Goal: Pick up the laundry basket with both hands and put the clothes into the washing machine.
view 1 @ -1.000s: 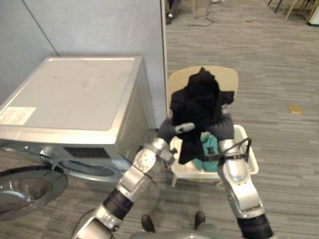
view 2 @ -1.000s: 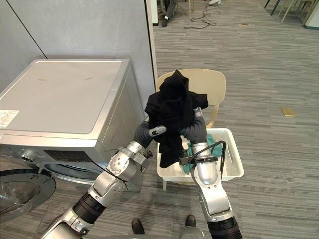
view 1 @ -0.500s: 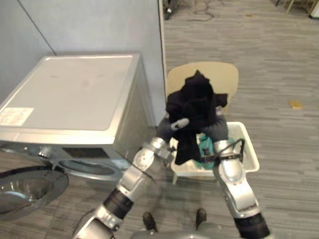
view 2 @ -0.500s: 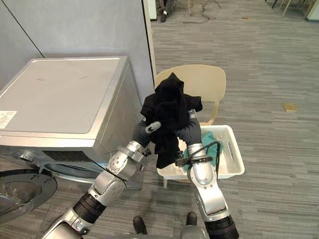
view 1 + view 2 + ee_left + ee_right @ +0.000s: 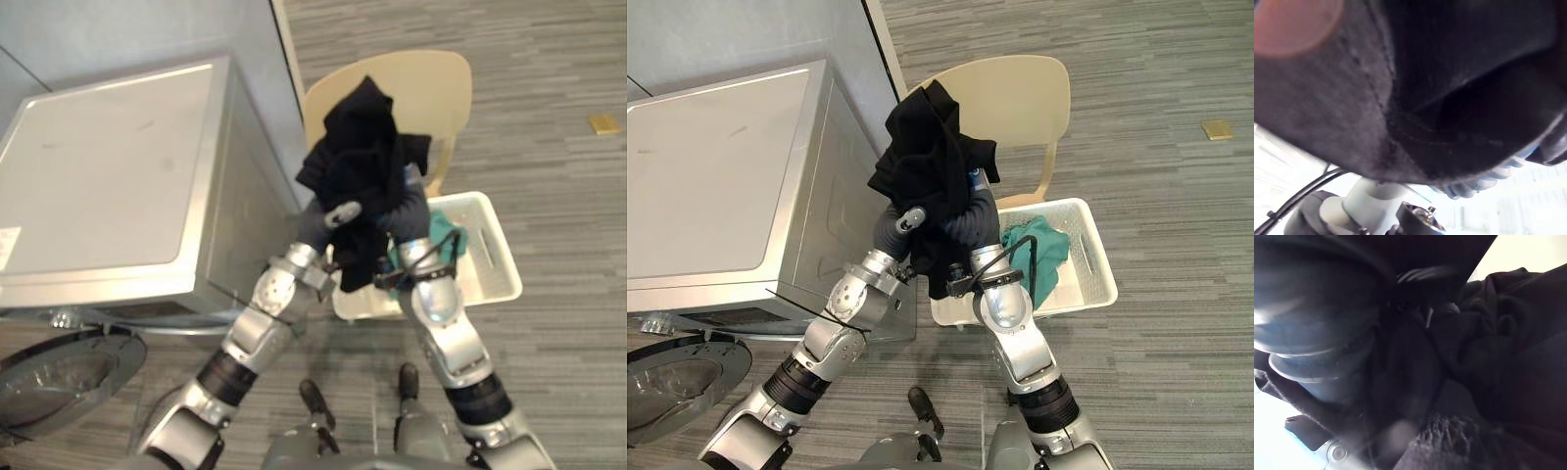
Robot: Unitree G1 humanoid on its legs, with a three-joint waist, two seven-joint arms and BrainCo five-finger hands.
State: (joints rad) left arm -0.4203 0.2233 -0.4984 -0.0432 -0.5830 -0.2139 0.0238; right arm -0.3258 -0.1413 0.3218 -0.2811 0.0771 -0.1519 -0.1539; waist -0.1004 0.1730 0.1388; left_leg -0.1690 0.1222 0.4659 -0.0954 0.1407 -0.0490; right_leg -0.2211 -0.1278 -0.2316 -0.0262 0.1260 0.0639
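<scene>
A black garment [image 5: 362, 147] hangs bunched between my two hands, lifted above the left end of the white laundry basket [image 5: 505, 259]. My left hand [image 5: 321, 227] rests open against its left side, the silver thumb pressed onto the cloth. My right hand [image 5: 407, 211] is buried in the cloth on the other side. Dark fabric [image 5: 1449, 73] lies right against the left wrist camera, and more folds [image 5: 1488, 357] against the right wrist camera. A teal garment [image 5: 1038, 250] lies in the basket. The silver washing machine [image 5: 108, 176] stands at the left, its round door [image 5: 59, 377] swung open at the lower left.
A beige chair [image 5: 411, 93] stands behind the basket, beside the machine. A grey partition wall [image 5: 118, 34] runs behind the machine. A small tan piece [image 5: 603, 123] lies on the grey plank floor at the far right.
The camera has tipped and shifted. Both hands have moved the black garment slightly lower and a little to the left, so its hem now hangs at the basket's left end.
</scene>
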